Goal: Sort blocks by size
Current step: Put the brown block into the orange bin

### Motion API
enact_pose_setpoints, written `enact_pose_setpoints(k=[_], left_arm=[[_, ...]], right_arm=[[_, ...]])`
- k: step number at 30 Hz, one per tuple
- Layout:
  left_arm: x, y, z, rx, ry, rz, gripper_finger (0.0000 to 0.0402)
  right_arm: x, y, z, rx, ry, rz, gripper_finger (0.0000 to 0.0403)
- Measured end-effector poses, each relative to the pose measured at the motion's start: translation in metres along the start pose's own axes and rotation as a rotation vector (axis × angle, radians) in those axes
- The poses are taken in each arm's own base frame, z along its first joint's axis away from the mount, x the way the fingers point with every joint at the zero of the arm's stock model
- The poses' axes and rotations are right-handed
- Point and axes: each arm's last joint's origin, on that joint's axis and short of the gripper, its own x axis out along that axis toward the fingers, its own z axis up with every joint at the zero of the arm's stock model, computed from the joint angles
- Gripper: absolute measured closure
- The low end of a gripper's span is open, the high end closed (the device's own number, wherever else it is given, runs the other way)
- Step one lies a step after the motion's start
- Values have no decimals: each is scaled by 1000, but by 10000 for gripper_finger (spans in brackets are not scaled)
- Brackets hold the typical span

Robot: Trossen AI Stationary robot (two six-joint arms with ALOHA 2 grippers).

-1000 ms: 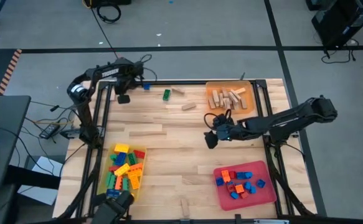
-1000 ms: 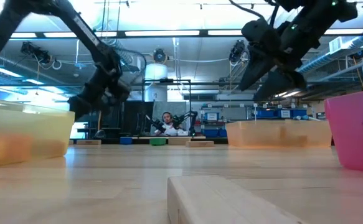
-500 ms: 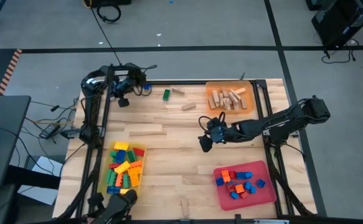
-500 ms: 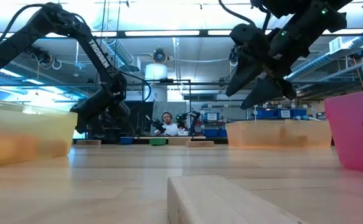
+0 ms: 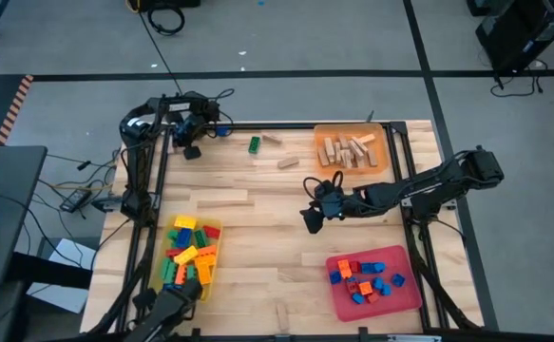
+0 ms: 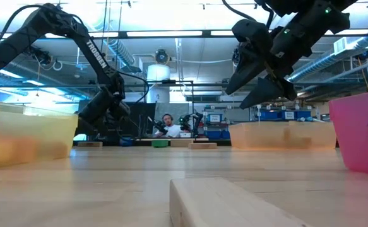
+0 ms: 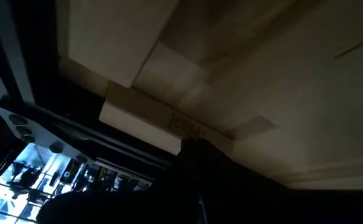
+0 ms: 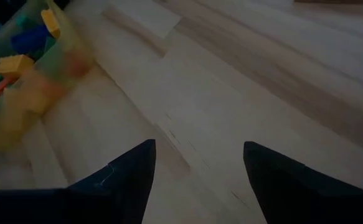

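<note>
My right gripper point(image 5: 312, 217) point(image 8: 197, 177) hangs open over bare wood mid-table, with nothing between its fingers. My left gripper point(image 5: 192, 150) point(image 6: 99, 117) is shut low over the far left corner. Loose blocks lie on the far part of the table: a green one point(image 5: 254, 144), three tan wooden ones point(image 5: 272, 140) point(image 5: 288, 163) and a blue one point(image 5: 221, 132) next to the left arm. Another tan wooden block point(image 5: 281, 314) point(image 6: 225, 202) rests flat at the near edge.
A yellow tray point(image 5: 214, 231) point(image 8: 19, 62) of coloured blocks stands near left. A red tray point(image 5: 405, 294) of blue, orange and red blocks stands near right. An orange tray point(image 5: 381, 142) of wooden pieces stands far right. Bare wood lies between them. A person sits far behind the table point(image 6: 169, 126).
My left gripper has sunk toward the table at the far left corner, its arm folding in and the wrist rolling, and it has stayed shut. My right gripper has shifted a little toward the table's left edge, staying open.
</note>
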Motion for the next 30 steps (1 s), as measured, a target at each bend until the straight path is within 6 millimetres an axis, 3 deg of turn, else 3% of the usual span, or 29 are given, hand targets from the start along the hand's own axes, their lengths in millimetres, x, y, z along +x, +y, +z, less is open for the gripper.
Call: enact_pose_setpoints(k=[11,30], left_arm=[[-10,-7,-9,32,21,-24,400],[-5,-5,-8,-43,-16,-55,401]], right_arm=[[2,-4,5,-18,-12,-13,145],[3,-6,8,-8,-5,-2,146]])
